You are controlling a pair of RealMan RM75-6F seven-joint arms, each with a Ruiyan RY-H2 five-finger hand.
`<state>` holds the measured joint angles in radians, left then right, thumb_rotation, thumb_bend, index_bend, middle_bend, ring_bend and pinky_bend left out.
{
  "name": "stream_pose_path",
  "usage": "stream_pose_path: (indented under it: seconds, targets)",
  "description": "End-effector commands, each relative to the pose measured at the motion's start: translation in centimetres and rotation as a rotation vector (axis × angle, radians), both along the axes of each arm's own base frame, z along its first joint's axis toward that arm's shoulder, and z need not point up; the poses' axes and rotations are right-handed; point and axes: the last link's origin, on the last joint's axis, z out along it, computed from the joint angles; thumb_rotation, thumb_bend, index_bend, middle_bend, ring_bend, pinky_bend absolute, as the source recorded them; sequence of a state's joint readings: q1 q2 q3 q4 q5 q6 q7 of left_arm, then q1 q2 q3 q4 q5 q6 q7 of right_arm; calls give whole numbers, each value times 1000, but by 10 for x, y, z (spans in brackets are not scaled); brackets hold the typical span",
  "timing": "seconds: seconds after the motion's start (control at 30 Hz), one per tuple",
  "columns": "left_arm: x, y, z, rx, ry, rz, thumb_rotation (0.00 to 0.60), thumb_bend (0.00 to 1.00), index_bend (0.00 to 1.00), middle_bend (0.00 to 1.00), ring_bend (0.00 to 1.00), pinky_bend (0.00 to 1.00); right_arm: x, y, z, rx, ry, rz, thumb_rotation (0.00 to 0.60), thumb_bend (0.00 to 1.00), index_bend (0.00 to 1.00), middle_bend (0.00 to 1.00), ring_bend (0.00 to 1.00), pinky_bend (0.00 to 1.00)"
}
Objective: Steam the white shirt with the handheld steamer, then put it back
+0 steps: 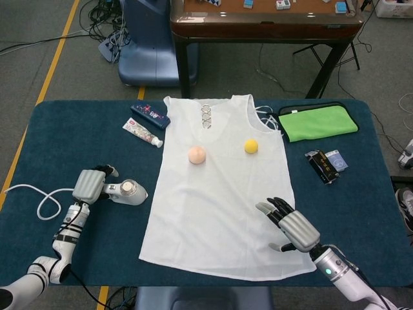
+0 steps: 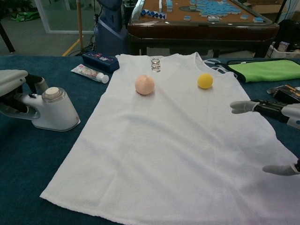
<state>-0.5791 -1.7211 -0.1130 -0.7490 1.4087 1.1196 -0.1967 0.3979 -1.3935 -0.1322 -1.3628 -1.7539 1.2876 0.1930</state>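
Caution first: seeing the handheld steamer standing on its base on the table, just beside the left edge of the white shirt and not touching it. Finding the left hand lying over the handle, but not managing to tell from either view whether clasping it or letting go. Noting the right hand hovering released, fingers spread, over the shirt's lower right corner and holding nothing. Worrying mostly about a tip-over: pulling the left hand away with a finger catching under the handle, or tugging on the white cord looping beside that arm, and so toppling the steamer toward the fabric and pressing a hot face into cloth or table. Fearing also a snag on the other side: lowering the right hand onto the hem and dragging it, wrinkling the flat cloth and setting the peach ball and the yellow ball rolling off the chest. Judging the safer exit to be opening the left hand wide before lifting it straight up, and keeping the right hand clear of the hem
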Motion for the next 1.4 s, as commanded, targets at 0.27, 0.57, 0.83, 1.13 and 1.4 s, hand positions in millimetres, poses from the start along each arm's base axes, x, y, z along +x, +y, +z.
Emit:
stream_pose_path:
  seconds: [0.27, 0.57, 0.83, 1.13, 1.4]
  targets:
    - [1, -6, 9, -37, 55, 74, 600, 117, 3, 13, 14, 250, -1, -2, 2, -2, -15, 0, 600, 183, 0, 118, 7, 0]
    - [8, -10, 21, -57, 84, 130, 600, 47, 0, 0, 0, 136, -4, -4, 3, -5, -24, -6, 600, 183, 0, 118, 7, 0]
    - [10, -15, 35, -48, 76, 146, 587, 35, 0, 0, 0, 131, -3, -7, 9, -16, -35, -5, 600, 183, 0, 118, 7, 0]
    - [15, -37, 66, 13, -64, 127, 600, 37, 0, 0, 0, 131, -6, -13, 29, -72, -18, -21, 600, 199, 0, 117, 7, 0]
    - [13, -72, 91, 79, -125, 61, 600, 123, 55, 1, 13, 148, -17, -14, 61, -170, 31, -83, 600, 385, 0, 118, 7, 0]
